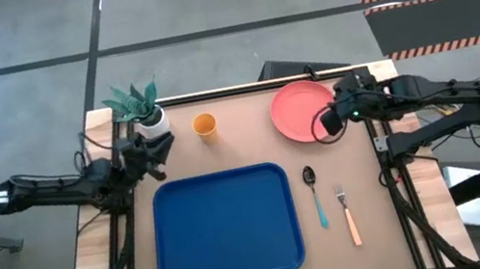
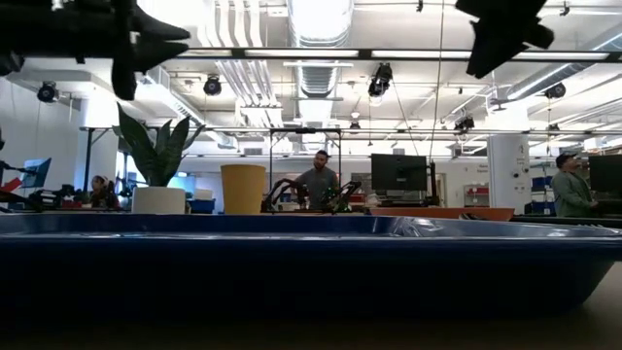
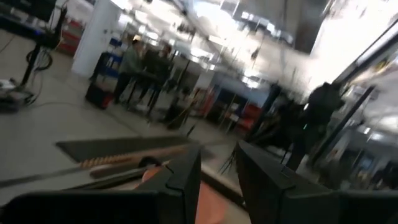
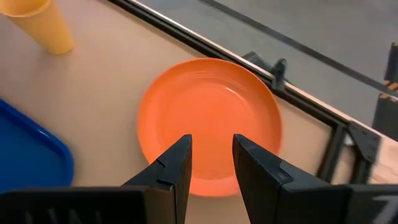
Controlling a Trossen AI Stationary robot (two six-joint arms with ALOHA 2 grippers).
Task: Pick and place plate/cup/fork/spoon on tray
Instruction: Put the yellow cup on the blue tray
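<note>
The coral-pink plate (image 1: 299, 109) lies flat on the table at the far right and sits in the middle of the right wrist view (image 4: 208, 118). The orange-yellow cup (image 1: 205, 125) stands upright left of it. The blue-handled spoon (image 1: 315, 198) and the orange-handled fork (image 1: 347, 215) lie flat right of the blue tray (image 1: 224, 227). My right gripper (image 1: 325, 125) (image 4: 212, 140) hovers above the plate's near right edge, its fingers a narrow gap apart and empty. My left gripper (image 1: 163, 150) (image 3: 217, 152) hovers near the tray's far left corner, also narrowly open and empty.
A white pot with a green plant (image 1: 145, 111) stands at the far left, close to my left gripper. In the low view both grippers hang well above the table, the left (image 2: 146, 44) and the right (image 2: 501, 39). People stand in the room beyond the table.
</note>
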